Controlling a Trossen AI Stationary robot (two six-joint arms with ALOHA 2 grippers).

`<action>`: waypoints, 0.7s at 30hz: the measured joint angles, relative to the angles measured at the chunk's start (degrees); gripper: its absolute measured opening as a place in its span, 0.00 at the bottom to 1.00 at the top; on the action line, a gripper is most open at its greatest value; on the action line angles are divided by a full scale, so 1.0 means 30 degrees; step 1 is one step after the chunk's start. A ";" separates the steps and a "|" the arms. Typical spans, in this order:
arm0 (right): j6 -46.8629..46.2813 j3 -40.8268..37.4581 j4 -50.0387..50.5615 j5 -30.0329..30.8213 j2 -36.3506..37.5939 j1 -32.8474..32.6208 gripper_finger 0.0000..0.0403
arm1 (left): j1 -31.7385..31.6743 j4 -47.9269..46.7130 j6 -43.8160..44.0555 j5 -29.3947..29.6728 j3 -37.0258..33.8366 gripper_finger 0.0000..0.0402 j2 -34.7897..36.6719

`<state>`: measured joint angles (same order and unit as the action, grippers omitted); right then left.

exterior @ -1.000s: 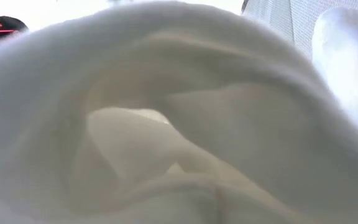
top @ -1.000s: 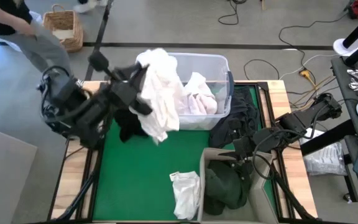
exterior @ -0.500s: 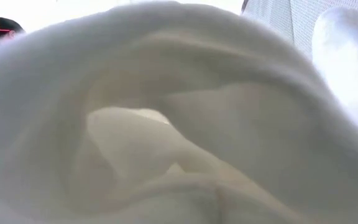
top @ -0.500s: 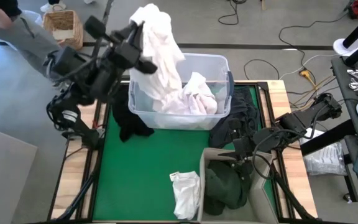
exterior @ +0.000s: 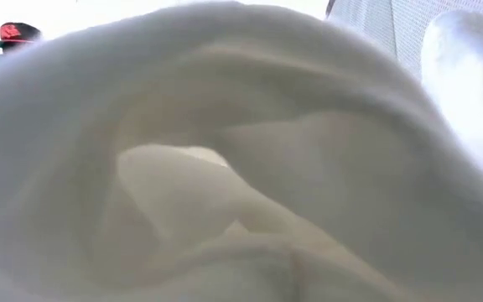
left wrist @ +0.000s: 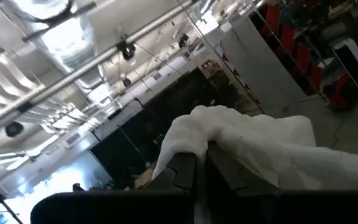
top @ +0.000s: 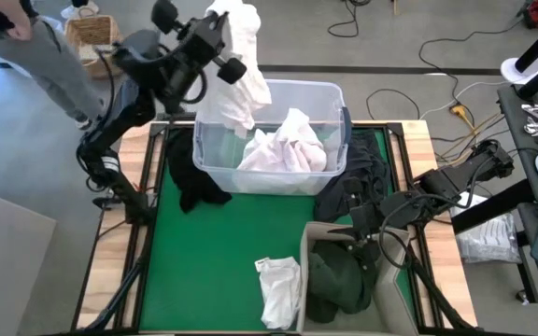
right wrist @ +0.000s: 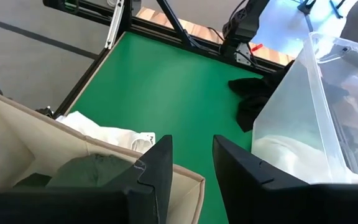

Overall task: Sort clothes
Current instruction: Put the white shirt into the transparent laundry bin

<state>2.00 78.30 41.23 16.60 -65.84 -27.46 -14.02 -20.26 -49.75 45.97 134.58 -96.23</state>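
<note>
Up high went the left pincer (top: pixel 220 28), clamped tight on a white garment (top: pixel 241 56) that dangled from it over the far left corner of the clear tub (top: pixel 330 93). From the left wrist view the two dark fingers (left wrist: pixel 185 171) were pressed together with the white cloth (left wrist: pixel 253 146) bunched over their tips. Inside the tub lay a pile of pale clothes (top: pixel 288 145), heaped toward the middle. A black garment (top: pixel 194 182) sat on the green tabletop (top: pixel 222 243) against the tub's left wall, and a dark heap (top: pixel 367 173) lay on the tub's right side. A small white piece (top: pixel 278 285) rested on the mat just left of the beige box (top: pixel 308 271), which held a dark green garment (top: pixel 336 280). The right pincer (top: pixel 362 222) hung over the box's far edge, its jaws a little apart with nothing between them. The low view was filled by pale fabric (exterior: pixel 241 168) right up against the lens.
</note>
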 joint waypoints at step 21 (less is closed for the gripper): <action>0.0036 0.0000 0.0008 0.0015 0.0000 0.0000 0.27 | -0.1552 -0.5343 0.4140 0.0071 -0.0022 0.00 -0.2521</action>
<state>2.11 78.30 41.25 16.64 -65.84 -27.46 -18.68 -36.29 -37.33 46.18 134.52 -103.79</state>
